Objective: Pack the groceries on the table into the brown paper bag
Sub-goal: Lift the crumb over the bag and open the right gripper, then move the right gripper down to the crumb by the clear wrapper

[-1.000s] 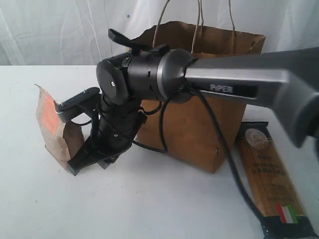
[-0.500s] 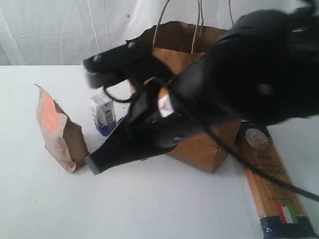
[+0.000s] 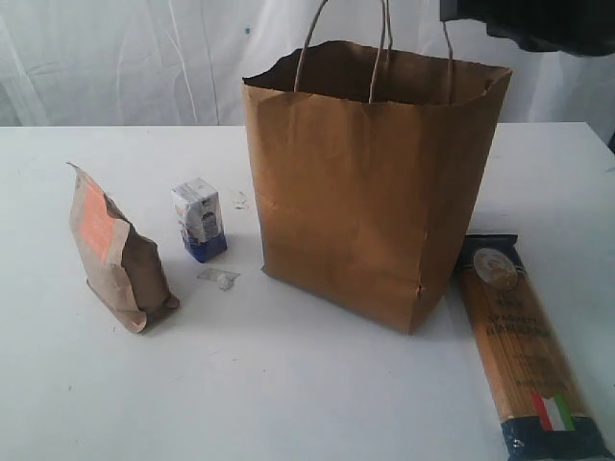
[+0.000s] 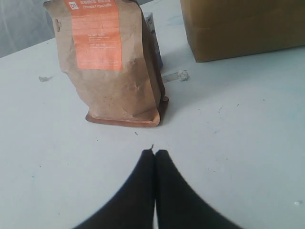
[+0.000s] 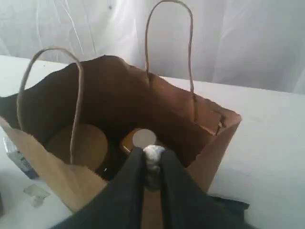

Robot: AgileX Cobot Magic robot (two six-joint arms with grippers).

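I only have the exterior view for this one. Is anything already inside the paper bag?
Observer: Yes. The right wrist view looks down into the brown paper bag, and a round olive-tan lid shows at the bottom.
Operator: Anything else in there?
Observer: A white cap sits right beside that lid, in the bag's shadow.
Operator: I can't find the left gripper at all. Where is it?
Observer: The left gripper is shut and empty over the table, pointing at the orange face of the brown orange-labelled pouch.
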